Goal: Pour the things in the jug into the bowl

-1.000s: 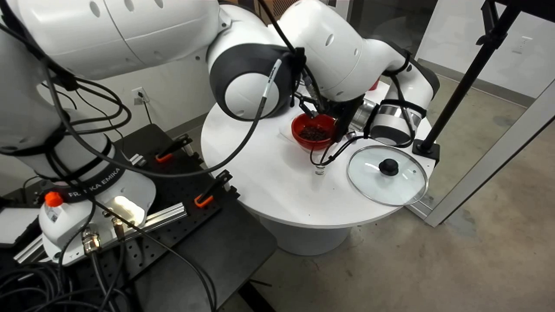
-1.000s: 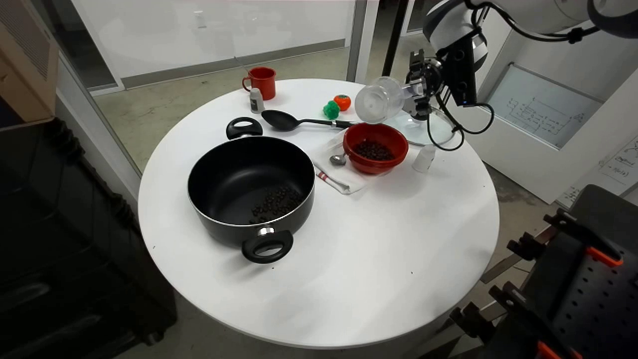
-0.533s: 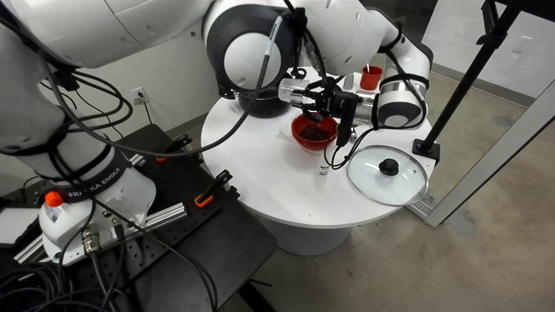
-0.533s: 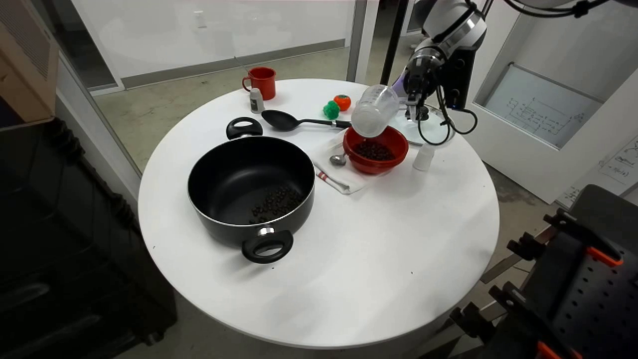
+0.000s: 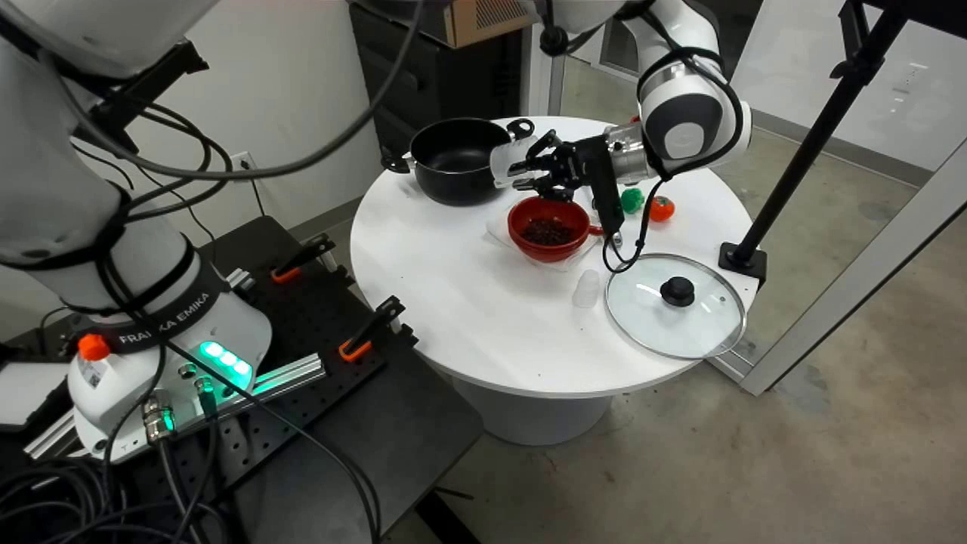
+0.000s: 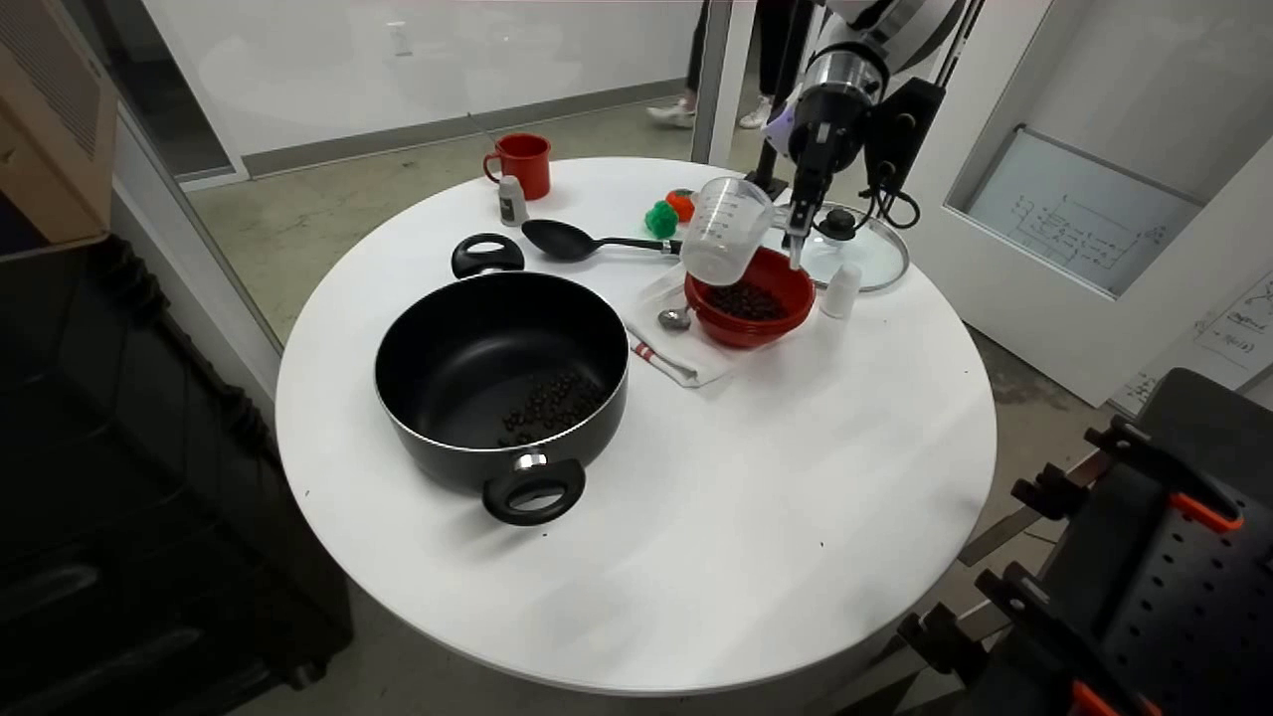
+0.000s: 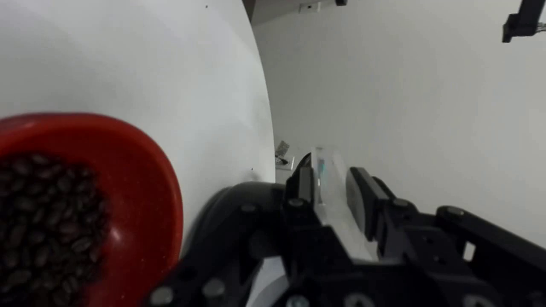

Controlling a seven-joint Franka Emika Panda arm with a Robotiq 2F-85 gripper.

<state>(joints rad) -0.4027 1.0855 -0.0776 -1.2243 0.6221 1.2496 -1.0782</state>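
Observation:
The jug is a translucent measuring cup held in the air by the bowl, its lower end overlapping the bowl's rear-left rim in an exterior view. It stands nearly upright there, slightly tilted, and no dark beans show through its wall. My gripper is shut on its handle; in the wrist view the pale handle runs between the finger pads. On the white table sits the red bowl, dark beans lying in it. The wrist view cuts off part of that bowl.
A black pot with some beans stands left of the bowl. Around it lie a napkin with a spoon, a black ladle and a red mug. A small clear shaker and glass lid are near the bowl.
The jug has come down leftward and turned from lying sideways, its base facing the camera, to nearly upright. The arm has swung aside, uncovering the black pot. The bowl's beans look the same.

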